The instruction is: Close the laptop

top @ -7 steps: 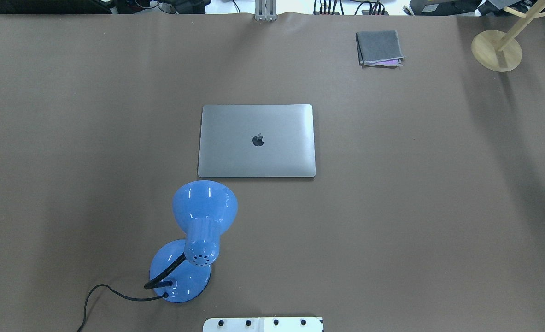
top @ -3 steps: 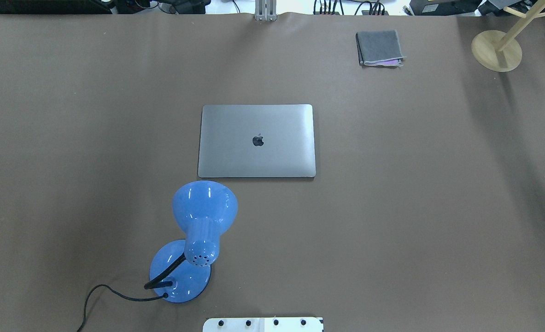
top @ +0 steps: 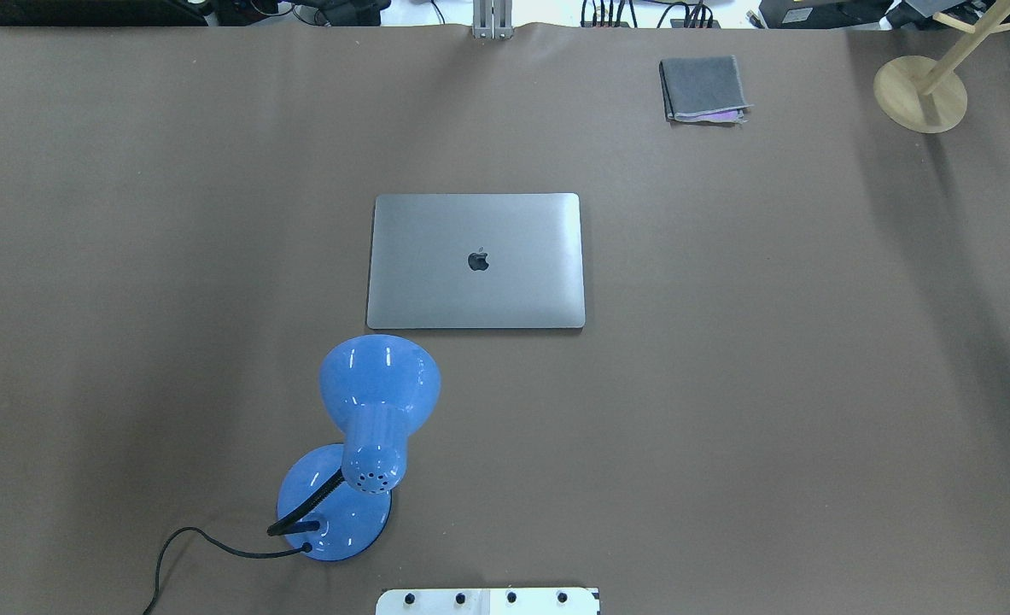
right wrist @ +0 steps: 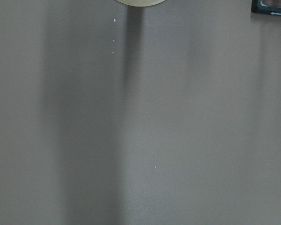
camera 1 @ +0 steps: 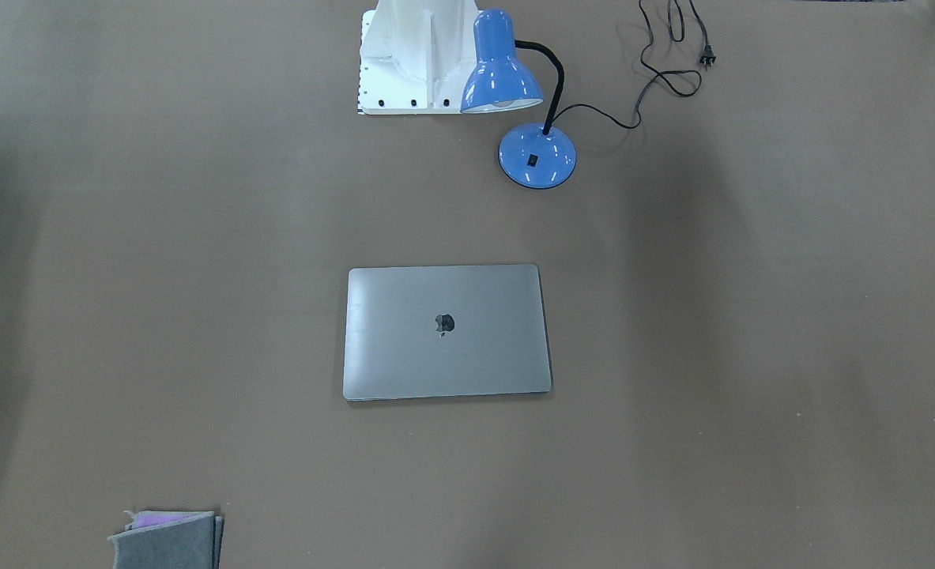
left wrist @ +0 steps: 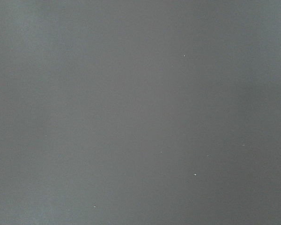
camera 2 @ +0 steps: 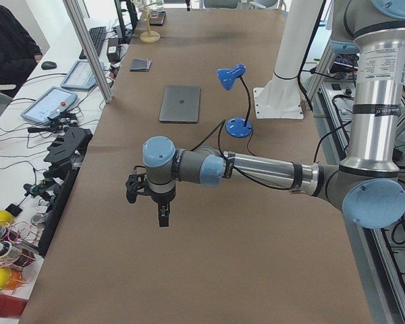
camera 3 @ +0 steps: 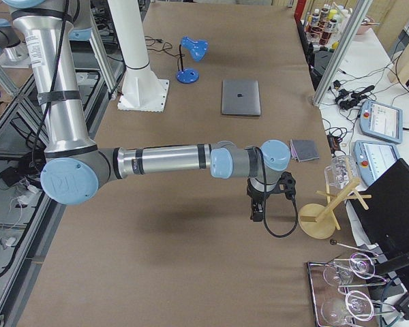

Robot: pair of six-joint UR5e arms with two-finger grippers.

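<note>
The laptop (top: 475, 260) lies flat in the middle of the brown table with its space-grey lid down and the dark apple logo facing up. It also shows in the front-facing view (camera 1: 446, 332) and both side views (camera 2: 180, 103) (camera 3: 240, 97). My left gripper (camera 2: 163, 219) hangs over the table's left end, far from the laptop. My right gripper (camera 3: 256, 214) hangs over the right end, also far from it. Both show only in the side views, so I cannot tell whether they are open or shut. The left wrist view shows only bare table.
A blue desk lamp (top: 376, 401) with a black cord stands between the laptop and the robot base (top: 487, 601). A folded grey cloth (top: 703, 88) lies at the far right. A wooden stand (top: 919, 92) is at the far right corner, near my right gripper.
</note>
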